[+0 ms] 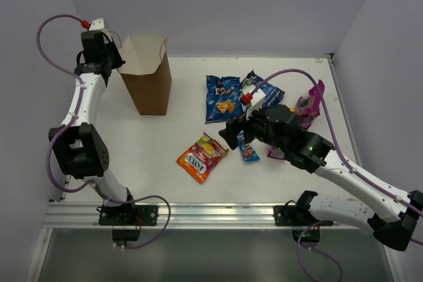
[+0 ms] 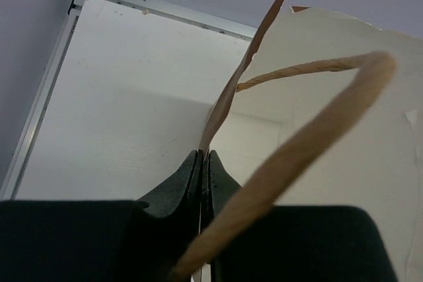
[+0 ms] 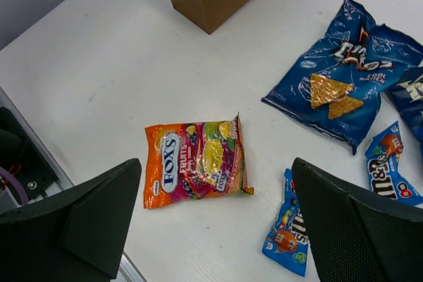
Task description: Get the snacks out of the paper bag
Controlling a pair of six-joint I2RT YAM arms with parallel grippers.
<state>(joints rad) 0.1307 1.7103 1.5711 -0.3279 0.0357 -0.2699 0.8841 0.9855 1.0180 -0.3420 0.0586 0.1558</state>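
At lower centre the right gripper [image 1: 230,133] hangs spread wide just beside the orange packet [image 1: 201,156], with bare tabletop [image 1: 152,150] to its left. Blue chip bags [image 1: 223,97] lie beyond. At upper left, near the far edge, the closed left gripper [image 2: 203,163] pinches the upright paper bag [image 1: 149,77] by its rim.

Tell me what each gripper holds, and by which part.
The left gripper pinches the paper bag by its top rim. The right gripper is open and holds nothing.

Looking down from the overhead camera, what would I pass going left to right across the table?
paper bag → orange Fox's bag → small blue candy pack → purple bag
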